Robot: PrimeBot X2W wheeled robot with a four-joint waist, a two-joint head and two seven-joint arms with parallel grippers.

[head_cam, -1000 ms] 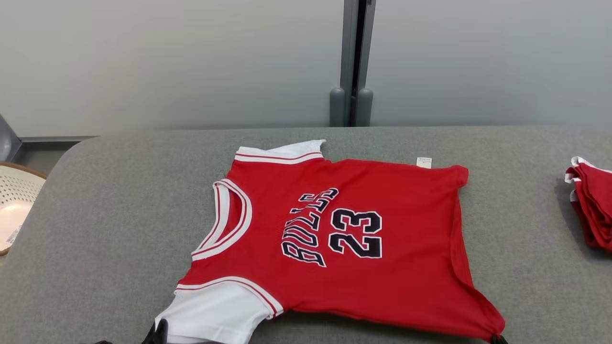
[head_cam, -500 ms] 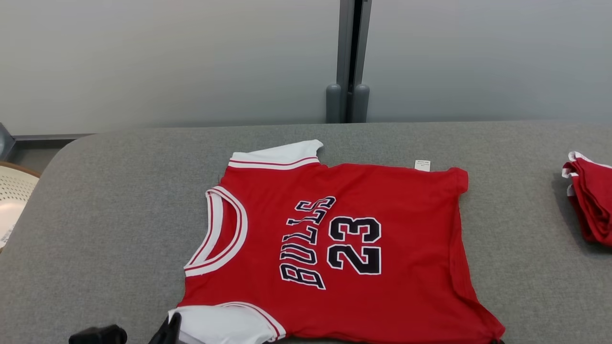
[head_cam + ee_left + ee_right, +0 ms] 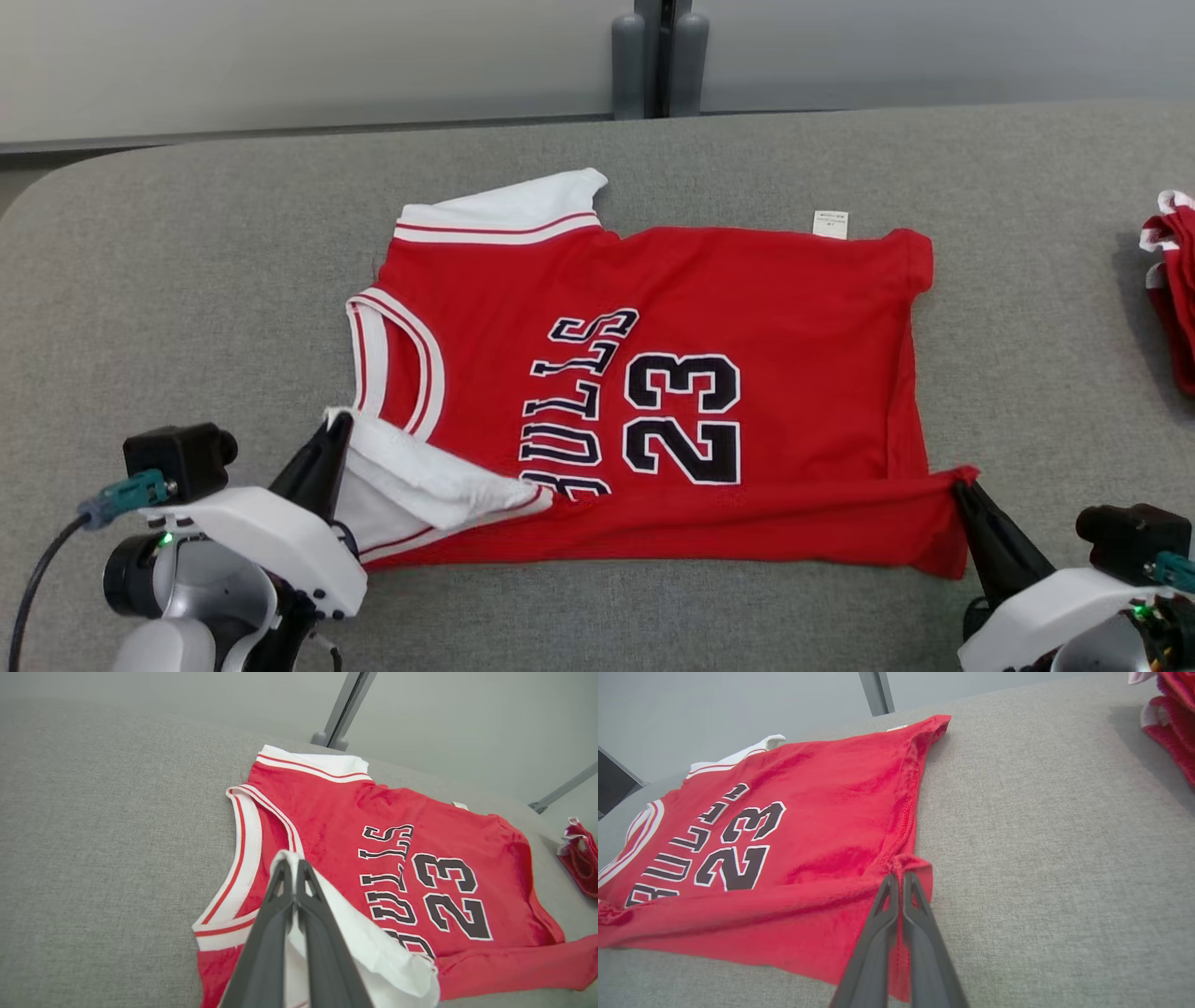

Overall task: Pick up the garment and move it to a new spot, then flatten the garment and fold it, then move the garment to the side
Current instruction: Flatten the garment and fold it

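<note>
1. Red short-sleeved jersey (image 3: 747, 308) with white sleeves and black "BULLS 23" lettering: lies front-up near the middle of the grey fabric-covered table (image 3: 187, 280), neckline toward the robot's left, hem toward its right.
2. Left gripper (image 3: 334, 429): dark fingers closed together on the near white sleeve (image 3: 420, 485), which is raised and turned over onto the red front, hiding the foot of the letter B.
3. Right gripper (image 3: 962, 485): fingers pinched on the near hem corner. The near red edge lies folded over as a band between the two grippers.
4. Small white label (image 3: 829, 224): on the jersey's far edge.
5. Pile of red-and-white cloth (image 3: 1178, 289): at the table's right edge, well apart from the jersey.
</note>
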